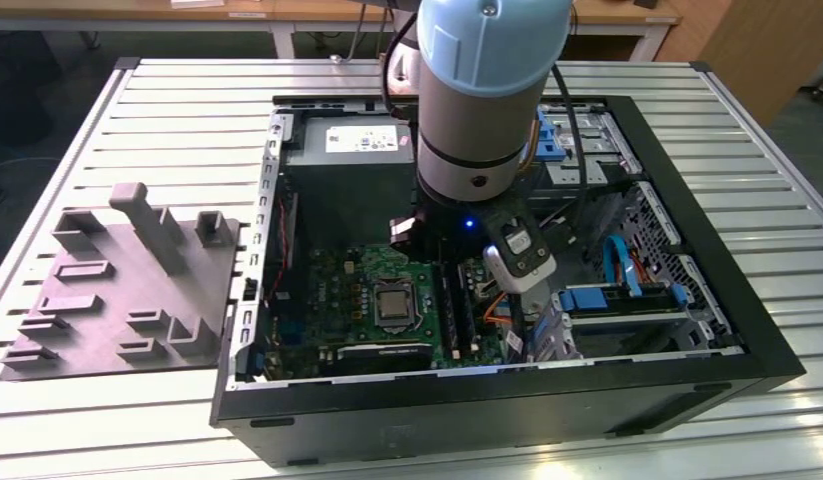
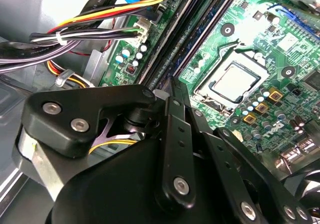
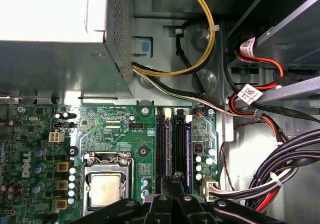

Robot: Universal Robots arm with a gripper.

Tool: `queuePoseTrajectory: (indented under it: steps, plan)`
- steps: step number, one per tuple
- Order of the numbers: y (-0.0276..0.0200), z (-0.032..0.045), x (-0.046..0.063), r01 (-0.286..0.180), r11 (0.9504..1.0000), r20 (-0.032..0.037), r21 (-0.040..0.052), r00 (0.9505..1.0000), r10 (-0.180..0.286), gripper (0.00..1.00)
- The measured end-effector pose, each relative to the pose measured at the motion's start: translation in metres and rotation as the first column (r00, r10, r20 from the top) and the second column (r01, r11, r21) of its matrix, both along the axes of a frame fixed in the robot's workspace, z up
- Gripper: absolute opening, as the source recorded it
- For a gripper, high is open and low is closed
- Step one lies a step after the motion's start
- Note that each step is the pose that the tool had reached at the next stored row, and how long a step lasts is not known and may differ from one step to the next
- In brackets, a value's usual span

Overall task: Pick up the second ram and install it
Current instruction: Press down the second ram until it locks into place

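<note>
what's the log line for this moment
stage: ram install | claw: inside pc case, over ram slots | processor socket: beside slots

The exterior view looks steeply down on my arm; both wrist views sit close above the green motherboard (image 3: 125, 134), sharing its square silver processor socket (image 2: 231, 81).

The arm's blue-grey body (image 1: 481, 95) hid much of the open computer case (image 1: 731, 330) in the exterior view, its top cut off by the frame. The gripper's black linkage (image 2: 165, 164) blocked the near ends of the memory slots (image 3: 172, 149) in both wrist views. Fingertips could not be seen.
</note>
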State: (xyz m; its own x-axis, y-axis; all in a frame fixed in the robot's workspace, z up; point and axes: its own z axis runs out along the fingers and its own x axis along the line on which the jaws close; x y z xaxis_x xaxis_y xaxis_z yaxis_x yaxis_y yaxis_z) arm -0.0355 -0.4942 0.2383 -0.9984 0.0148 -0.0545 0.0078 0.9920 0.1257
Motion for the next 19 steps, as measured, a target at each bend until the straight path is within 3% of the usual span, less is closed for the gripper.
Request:
queuePoseTrajectory:
  steps: [19]
  plan:
    - [0.0017, 0.0002, 0.0, 0.0, 1.0, 0.0001, 0.0001, 1.0, 0.0, 0.1]
